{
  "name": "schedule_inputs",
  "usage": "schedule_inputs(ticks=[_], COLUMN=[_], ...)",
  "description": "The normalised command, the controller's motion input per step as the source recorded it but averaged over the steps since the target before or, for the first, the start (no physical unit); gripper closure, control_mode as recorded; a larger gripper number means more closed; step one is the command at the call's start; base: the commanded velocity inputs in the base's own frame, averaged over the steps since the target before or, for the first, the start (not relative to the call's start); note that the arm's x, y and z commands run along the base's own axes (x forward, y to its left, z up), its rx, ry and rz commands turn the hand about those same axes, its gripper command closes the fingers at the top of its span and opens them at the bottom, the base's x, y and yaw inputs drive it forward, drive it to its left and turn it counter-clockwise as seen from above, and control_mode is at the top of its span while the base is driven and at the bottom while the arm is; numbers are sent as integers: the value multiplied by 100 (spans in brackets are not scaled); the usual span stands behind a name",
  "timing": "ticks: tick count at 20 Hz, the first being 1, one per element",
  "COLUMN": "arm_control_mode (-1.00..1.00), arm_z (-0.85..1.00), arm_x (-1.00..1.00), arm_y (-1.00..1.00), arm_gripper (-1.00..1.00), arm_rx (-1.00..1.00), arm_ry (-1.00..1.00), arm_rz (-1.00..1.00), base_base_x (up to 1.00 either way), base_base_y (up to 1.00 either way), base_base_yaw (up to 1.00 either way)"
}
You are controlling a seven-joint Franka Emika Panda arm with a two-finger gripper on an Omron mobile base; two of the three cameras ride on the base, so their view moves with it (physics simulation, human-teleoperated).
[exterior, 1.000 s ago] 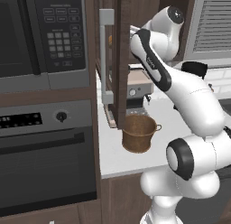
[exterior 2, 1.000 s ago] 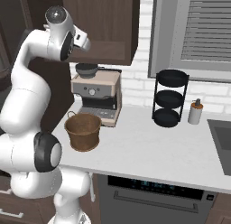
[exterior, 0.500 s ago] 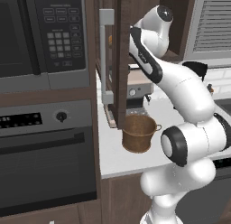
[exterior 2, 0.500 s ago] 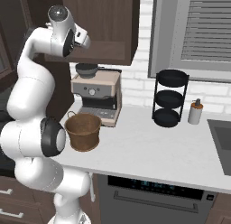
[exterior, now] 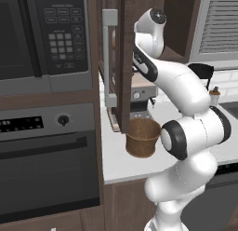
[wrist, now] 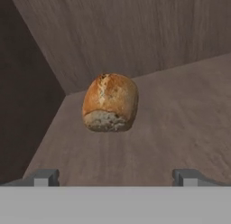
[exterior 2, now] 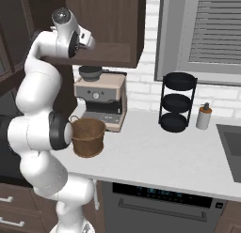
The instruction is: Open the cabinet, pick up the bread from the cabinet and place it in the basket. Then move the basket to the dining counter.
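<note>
Matt dark-brown wood-grain cabinet (wrist: 180,105) interior, bread (wrist: 110,102) with rough golden crust and pale crumbly base, copper-toned mottled basket (exterior: 142,138), smooth grey metal bar handle (exterior: 109,57), smooth white countertop (exterior 2: 160,161), brushed-metal coffee machine (exterior 2: 101,98)

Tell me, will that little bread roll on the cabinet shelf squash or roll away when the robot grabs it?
The bread looks crusty on top with a paler soft base, so it probably dents under a hard squeeze. It seems light. Its rounded shape might rock or scoot on the smooth cabinet shelf if the open gripper nudges it off-centre.
</note>
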Motion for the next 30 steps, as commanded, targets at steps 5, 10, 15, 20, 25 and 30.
schedule_inputs(ticks=[5, 10, 15, 20, 25, 30], arm_control_mode=[-100, -100, -100, -100, -100, -100], arm_z=[0, 0, 0, 0, -5, -3], arm_x=[53, 27, 23, 16, 15, 31], arm_y=[0, 2, 1, 16, 13, 0], arm_gripper=[-100, -100, -100, -100, -100, -100], arm_rx=[-1, 0, 0, 0, 0, 0], arm_ry=[1, 3, 2, 5, 5, 2], arm_rz=[0, 0, 0, 0, 0, 0], base_base_x=[0, 0, 0, 0, 0, 0], base_base_y=[0, 0, 0, 0, 0, 0], base_base_yaw=[0, 0, 0, 0, 0, 0])
